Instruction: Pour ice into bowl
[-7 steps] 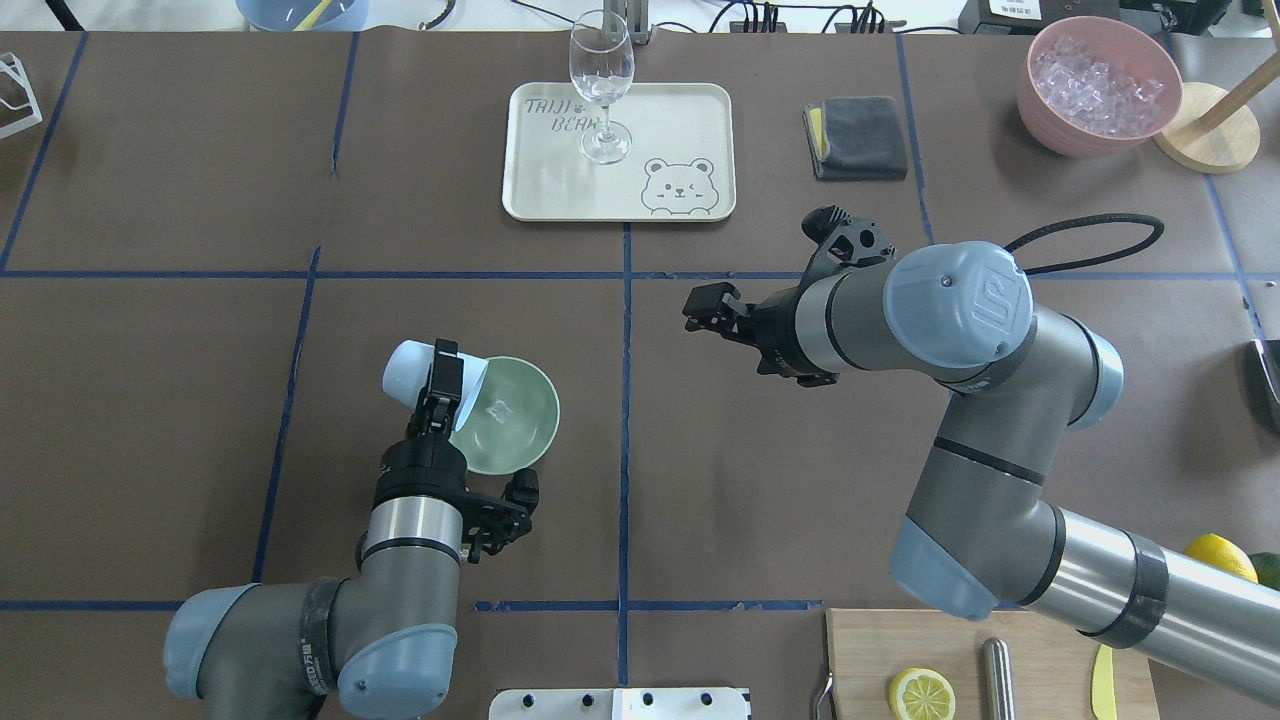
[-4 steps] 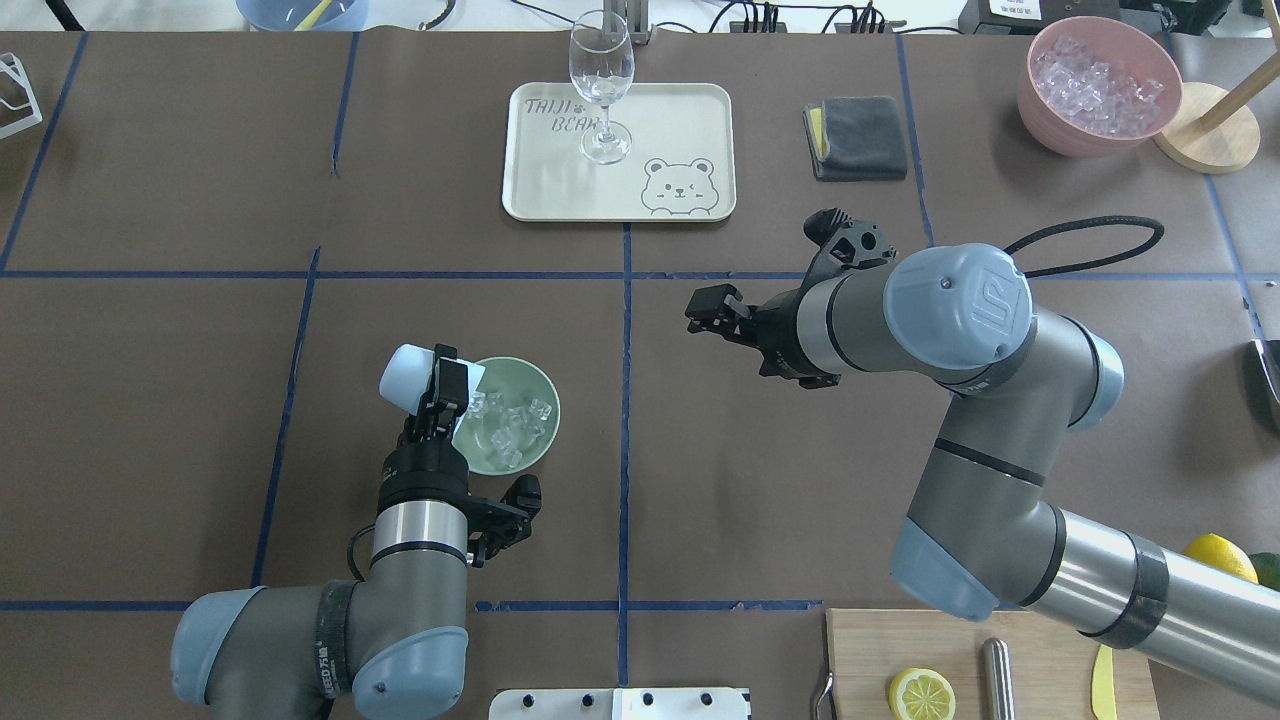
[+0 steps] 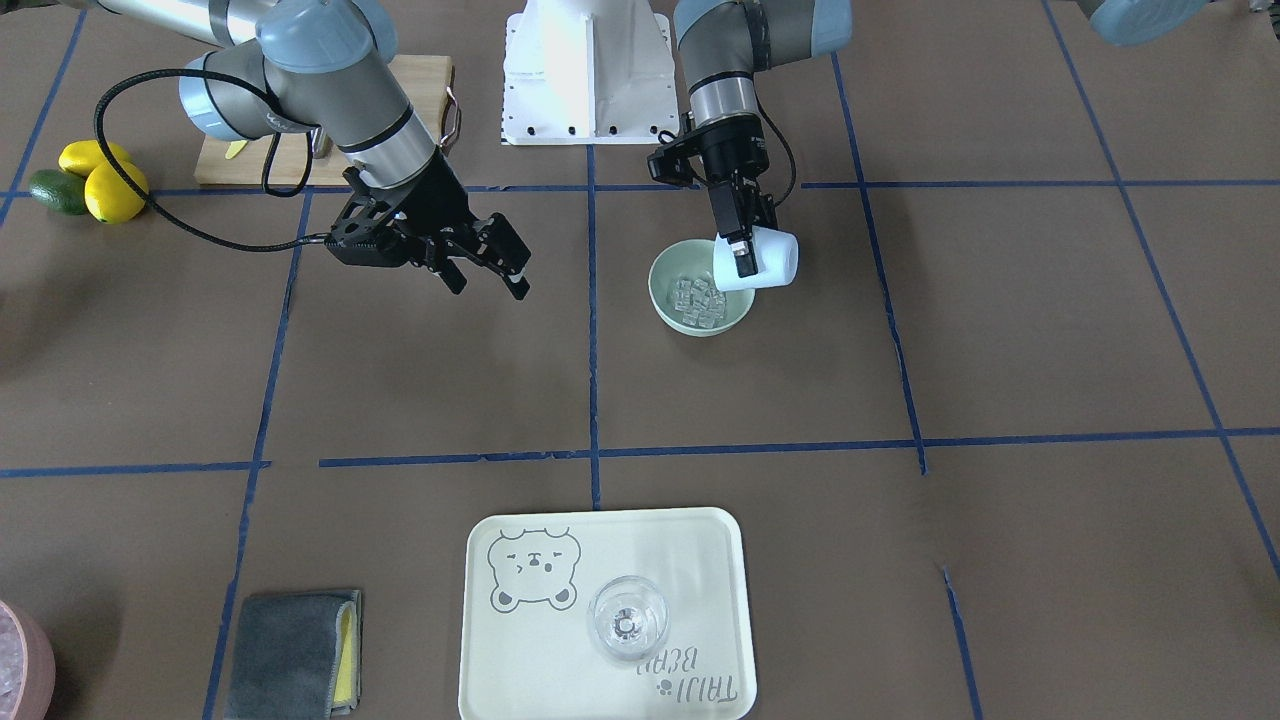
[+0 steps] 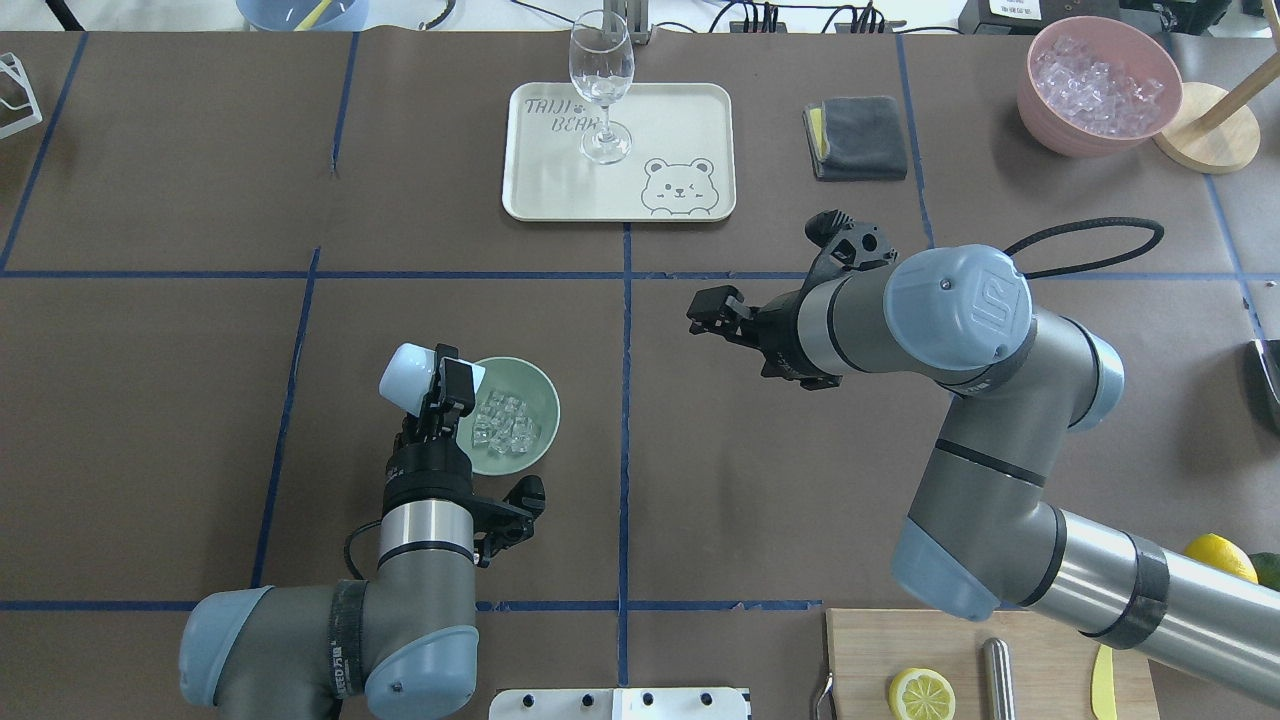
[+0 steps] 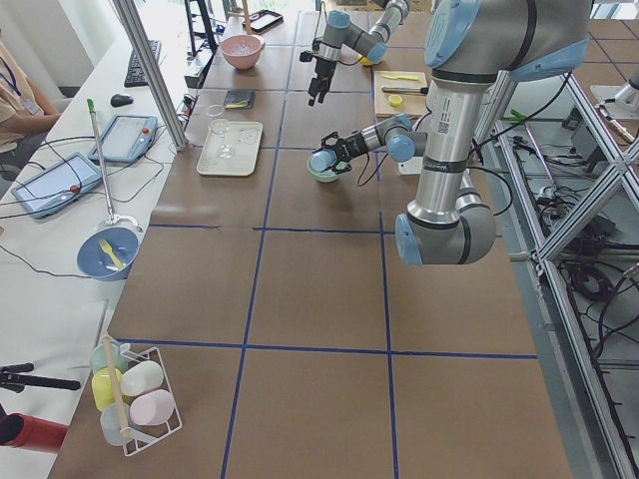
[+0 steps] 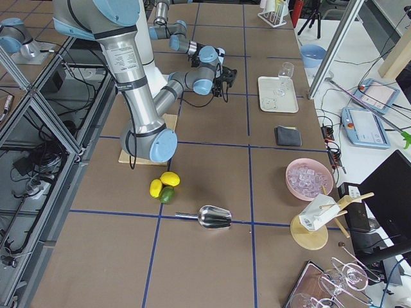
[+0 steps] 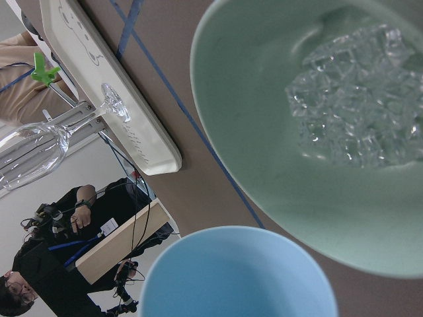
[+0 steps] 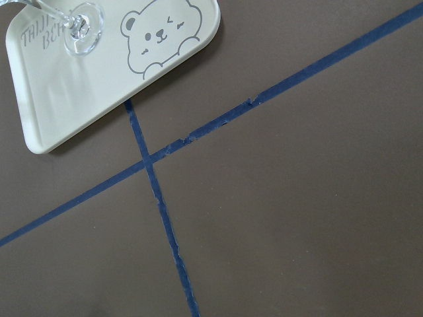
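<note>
The right arm (image 4: pixel 960 300) keeps its bent pose over the middle of the table (image 4: pixel 150 400), the right fingers (image 3: pixel 512 265) spread and empty. The left fingers (image 4: pixel 458 383) clamp the light blue cup (image 4: pixel 403 372), tipped sideways at the rim of the bowl (image 4: pixel 545 400). This bowl, left of middle toward the robot's edge, now holds a pile of ice (image 4: pixel 505 425); a second ago only one cube.

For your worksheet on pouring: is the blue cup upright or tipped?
Tipped. The cup in the left gripper lies on its side, mouth toward the bowl, where the ice sits.
</note>
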You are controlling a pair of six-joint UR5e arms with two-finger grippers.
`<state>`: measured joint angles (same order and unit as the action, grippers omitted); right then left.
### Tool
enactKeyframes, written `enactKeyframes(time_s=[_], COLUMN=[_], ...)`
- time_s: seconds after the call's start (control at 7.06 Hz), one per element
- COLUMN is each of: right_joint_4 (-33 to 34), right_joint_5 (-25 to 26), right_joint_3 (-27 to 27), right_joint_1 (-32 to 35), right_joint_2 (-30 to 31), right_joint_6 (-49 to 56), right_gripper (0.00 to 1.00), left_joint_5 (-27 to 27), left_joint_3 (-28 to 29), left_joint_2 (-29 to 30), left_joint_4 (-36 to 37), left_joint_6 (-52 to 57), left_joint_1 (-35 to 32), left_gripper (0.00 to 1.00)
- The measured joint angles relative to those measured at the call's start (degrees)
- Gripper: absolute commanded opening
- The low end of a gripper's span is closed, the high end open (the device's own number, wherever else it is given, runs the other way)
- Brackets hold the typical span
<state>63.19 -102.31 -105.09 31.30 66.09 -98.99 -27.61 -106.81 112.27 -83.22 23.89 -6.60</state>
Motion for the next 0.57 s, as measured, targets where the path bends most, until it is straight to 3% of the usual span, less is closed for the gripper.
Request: enactKeyframes(time_s=[0.28, 0.57], right_joint_4=[-0.04, -0.02], right_joint_5=[0.02, 0.02], right_joint_3=[-0.2, -0.25], right_joint_1=[0.17, 0.47], right_joint_2=[0.27, 0.85], right_joint_6=[-0.05, -0.03], right_gripper=[1.0, 1.0], left_joint_5=[-0.98, -4.45], left_joint_3=[-1.88, -4.03], left_joint_2=[0.03, -0.27], left_joint_4=[0.14, 0.18], left_joint_6=[-0.75, -8.14], left_joint_1=[-0.12, -0.34], left_gripper=[0.0, 0.0])
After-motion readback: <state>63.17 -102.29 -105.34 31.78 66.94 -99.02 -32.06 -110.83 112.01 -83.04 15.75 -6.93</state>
